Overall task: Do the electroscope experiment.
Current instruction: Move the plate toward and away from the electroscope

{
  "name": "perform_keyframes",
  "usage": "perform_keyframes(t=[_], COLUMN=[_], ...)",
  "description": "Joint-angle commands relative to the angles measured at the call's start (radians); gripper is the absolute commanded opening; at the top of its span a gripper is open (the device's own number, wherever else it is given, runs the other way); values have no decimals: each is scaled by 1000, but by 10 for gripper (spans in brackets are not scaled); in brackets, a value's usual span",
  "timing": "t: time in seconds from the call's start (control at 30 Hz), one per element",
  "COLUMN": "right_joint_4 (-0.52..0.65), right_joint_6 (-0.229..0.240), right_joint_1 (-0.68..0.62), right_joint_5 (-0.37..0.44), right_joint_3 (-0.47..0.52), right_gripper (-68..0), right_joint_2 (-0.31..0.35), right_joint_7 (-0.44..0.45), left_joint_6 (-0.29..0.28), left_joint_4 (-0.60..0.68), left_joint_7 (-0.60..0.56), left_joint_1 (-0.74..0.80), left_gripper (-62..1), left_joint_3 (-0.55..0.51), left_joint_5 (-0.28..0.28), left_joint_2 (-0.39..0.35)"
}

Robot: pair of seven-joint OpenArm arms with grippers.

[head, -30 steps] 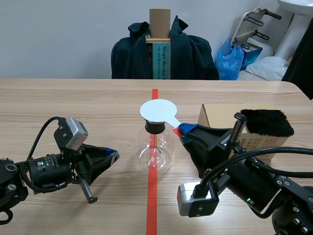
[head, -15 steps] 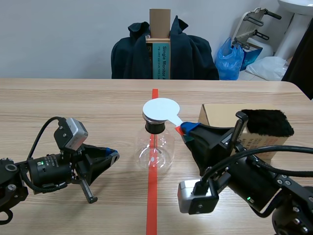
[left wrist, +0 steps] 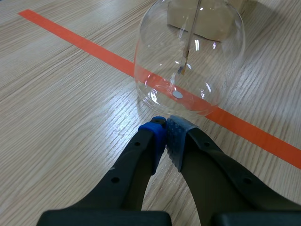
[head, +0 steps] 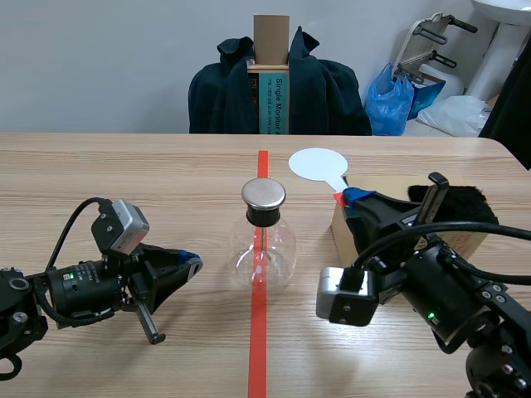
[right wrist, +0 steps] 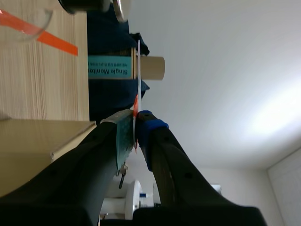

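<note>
White round disc on a thin handle (head: pixel 317 163), pinched by that handle between the closed pads of the right gripper (head: pixel 353 197). Raised off the wooden table (head: pixel 166 182), on the move, beyond and to the right of the clear round-bottomed glass flask with the black neck and metal cap (head: pixel 264 249), and well apart from the cap. Flask upright, sat right on the orange-red tape line (head: pixel 259 348). Over on the other side, left gripper (left wrist: pixel 166 123) shut on nothing, pads touching each other, low and just short of the flask's belly, no contact as far as can be told. Worries from here: could clip the metal cap too hard on the way in and rock or tip the flask, with no grip steadying it. Could also twist in the pads, being held only by that skinny handle. Might brush the brown cardboard box (head: pixel 338 225) or the black furry pad (head: pixel 469 203) on top of it, both just beside the gripper, and (guessing) spoil the charge. Long axis: from the pinched handle end up and away to the disc end, aimed at the table's far side and a bit toward the tape line, flat face roughly upward. Edge-on in the right wrist view.
</note>
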Motion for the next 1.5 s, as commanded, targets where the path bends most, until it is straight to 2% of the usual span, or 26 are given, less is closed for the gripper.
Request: perform_keyframes(t=[0.0,0.27,0.63,0.8,0.9,1.47], right_joint_4=[26,26,26,26,26,26], right_joint_6=[-18,-18,-24,-57,-57,-56], right_joint_1=[11,11,0,0,0,0], right_joint_5=[6,6,6,6,6,6], right_joint_3=[17,20,20,20,20,20], right_gripper=[-667,-667,-667,-667,-667,-667], right_joint_2=[13,13,13,13,13,13], right_joint_7=[-15,-51,105,180,215,262], left_joint_6=[-2,-2,-2,-2,-2,-2], left_joint_4=[13,13,13,13,13,13], left_joint_7=[-22,-22,-21,-21,-21,-21], left_joint_1=[-9,-9,-8,-8,-8,-8], left_gripper=[-590,-590,-590,-590,-590,-590], left_joint_3=[-3,-3,-3,-3,-3,-3], left_joint_5=[-7,-7,-7,-7,-7,-7], left_joint_2=[6,6,6,6,6,6])
